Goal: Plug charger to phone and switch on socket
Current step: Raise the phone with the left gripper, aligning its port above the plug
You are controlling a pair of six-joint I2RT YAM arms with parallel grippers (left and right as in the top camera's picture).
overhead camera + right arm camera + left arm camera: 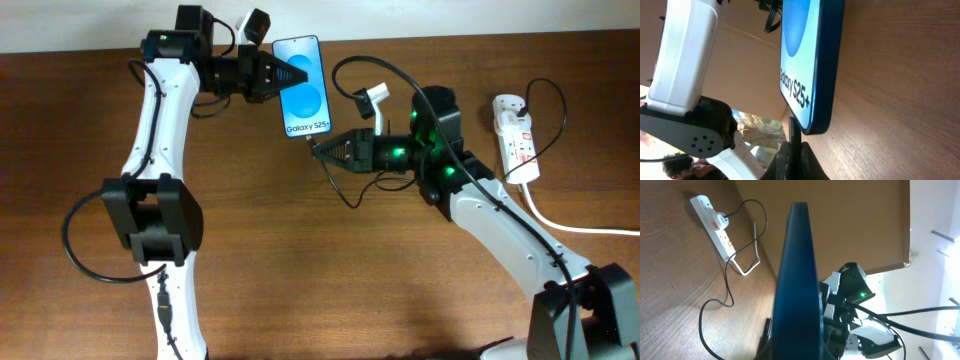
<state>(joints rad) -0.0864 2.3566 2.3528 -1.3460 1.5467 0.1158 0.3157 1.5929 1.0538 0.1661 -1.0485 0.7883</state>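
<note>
The phone (303, 86) with its bright blue screen and "Galaxy S25+" text is held up off the table by my left gripper (285, 73), which is shut on its upper part. It fills the left wrist view edge-on (799, 280) and shows in the right wrist view (810, 60). My right gripper (322, 150) is shut on the charger's black plug tip (793, 131), just below the phone's bottom edge, touching or nearly so. The thin black cable (340, 185) trails back. The white socket strip (516, 135) lies at the far right with a white plug in it.
The socket's thick white lead (575, 225) runs off to the right edge. The charger cable loops over the table between the phone and the socket (730, 275). A wall edge lies beyond the table's far side.
</note>
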